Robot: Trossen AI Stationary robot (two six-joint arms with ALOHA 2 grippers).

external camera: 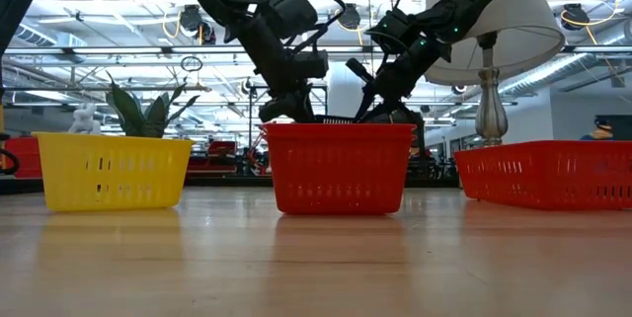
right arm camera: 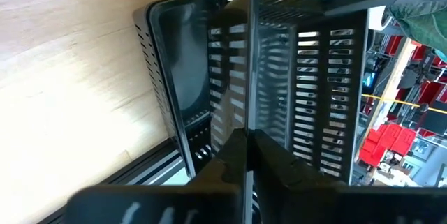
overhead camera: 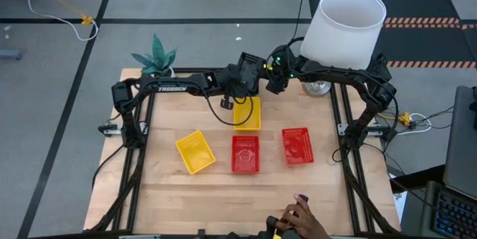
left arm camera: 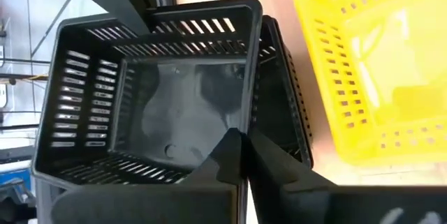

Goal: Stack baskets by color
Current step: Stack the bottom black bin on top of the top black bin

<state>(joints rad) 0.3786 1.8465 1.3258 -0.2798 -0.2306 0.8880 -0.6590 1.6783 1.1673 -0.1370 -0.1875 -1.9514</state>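
Two black baskets are at the far middle of the table, one held tilted above the other. My left gripper and my right gripper are each shut on a wall of the upper one, from opposite sides. In the high view both grippers cover the black baskets. A yellow basket stands right beside them. Nearer lie another yellow basket and two red baskets, flat on their bottoms. My left gripper pinches the upper black basket's near wall at its rim, one finger inside the basket and one outside. The fingers slant down from the table's left. The basket is held tilted above the lower black one. My right gripper pinches a slotted wall of the same black basket at its rim, one finger on each face. The fingers slant down from the table's right. That wall stands tipped up, with the lower black basket on the table beside it.
A white lampshade on a lamp stands at the far right corner and a small potted plant at the far left. A person's hand reaches over the near edge. Bare wood lies along the near side.
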